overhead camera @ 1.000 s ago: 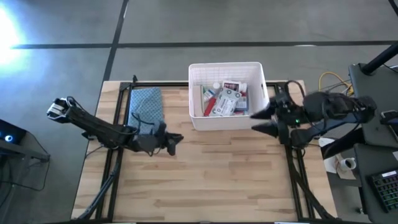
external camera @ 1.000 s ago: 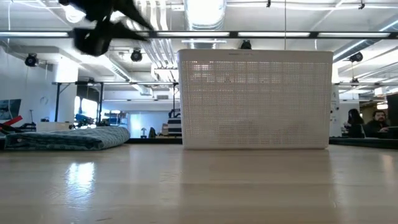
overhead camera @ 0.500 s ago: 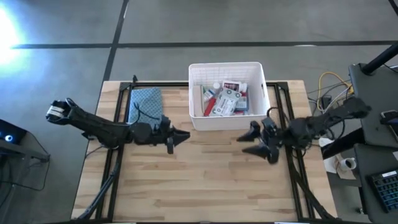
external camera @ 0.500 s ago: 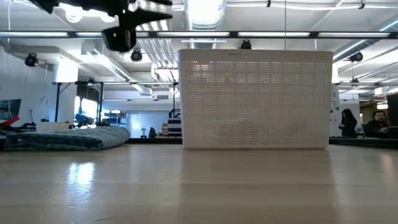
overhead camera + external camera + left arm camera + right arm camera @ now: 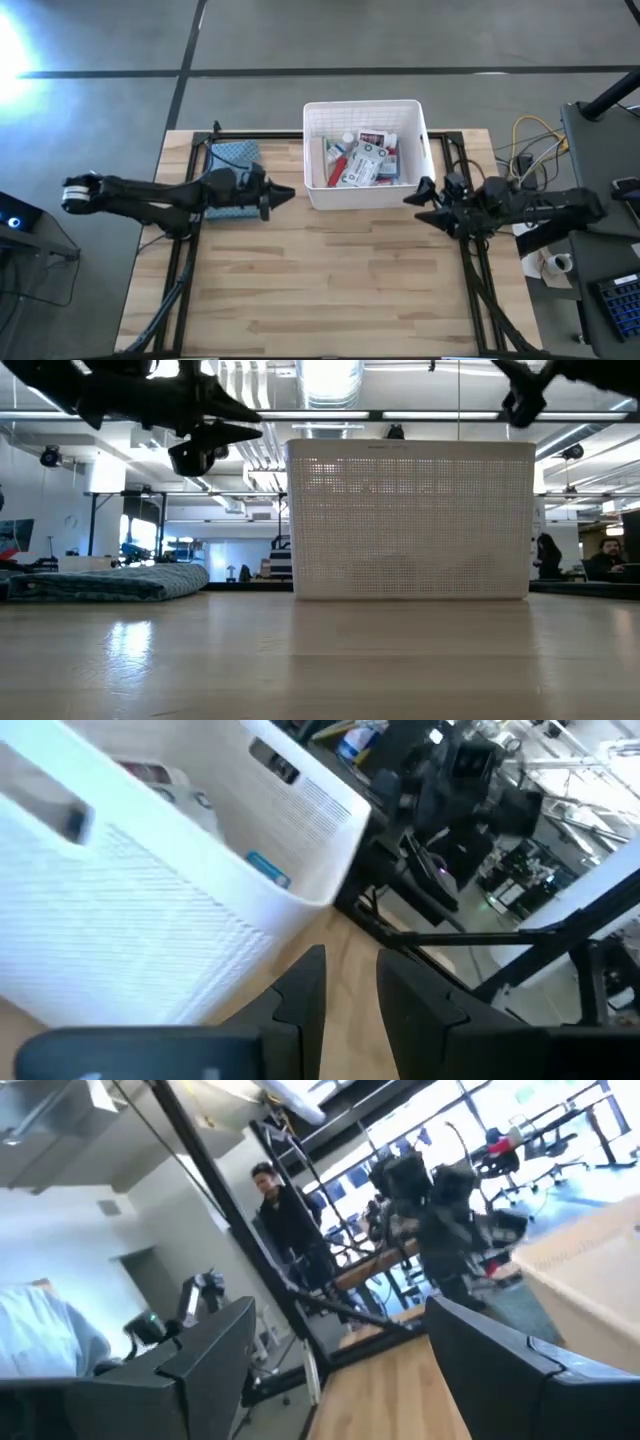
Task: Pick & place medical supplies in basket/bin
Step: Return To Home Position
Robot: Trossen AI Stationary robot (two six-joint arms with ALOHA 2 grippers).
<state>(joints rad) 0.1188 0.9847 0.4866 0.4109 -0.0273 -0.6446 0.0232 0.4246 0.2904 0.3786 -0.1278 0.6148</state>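
Wooden table (image 5: 330, 280) holds the basket (image 5: 360, 197) (supplies (image 5: 362, 160) inside).

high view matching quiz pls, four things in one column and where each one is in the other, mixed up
1 medical supplies
2 folded cloth
3 left gripper
4 right gripper

a raised, by the right side of the bin
b lying on the table, left of the bin
c inside the bin
d raised, between cloth and bin

Pairs: 1-c, 2-b, 3-d, 4-a
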